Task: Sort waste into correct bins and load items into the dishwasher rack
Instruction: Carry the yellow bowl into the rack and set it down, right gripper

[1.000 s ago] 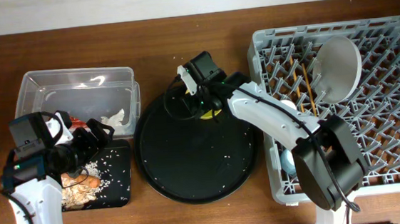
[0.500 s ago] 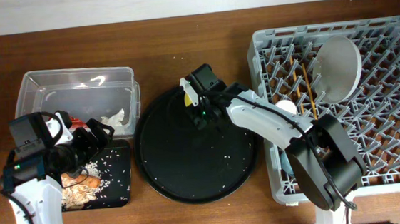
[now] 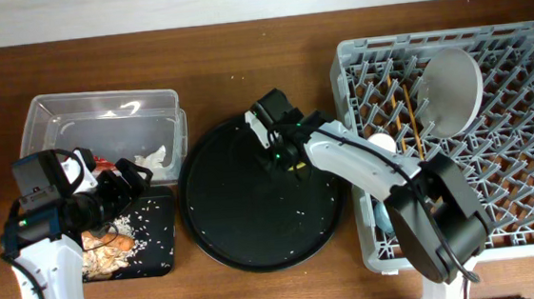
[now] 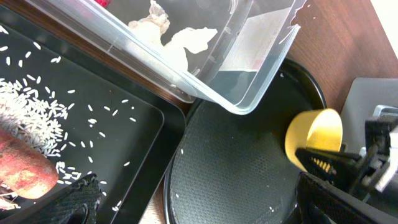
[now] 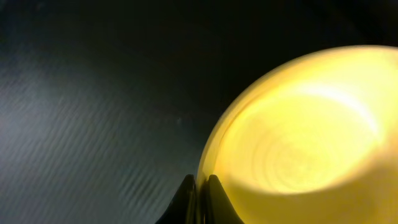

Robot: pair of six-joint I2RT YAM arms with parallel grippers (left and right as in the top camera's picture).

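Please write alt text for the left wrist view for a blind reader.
A yellow bowl, tilted, held by the right pincer over the round black tray. Left: a clear tub with white tissue, a shallow black tray with rice.

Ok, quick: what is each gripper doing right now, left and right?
Left gripper: open.
Right gripper: closed on the rim of the yellow bowl.

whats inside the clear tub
The clear tub holds a crumpled white tissue and a sliver of red wrapper. The left arm covers the tub's near corner in the overhead view.
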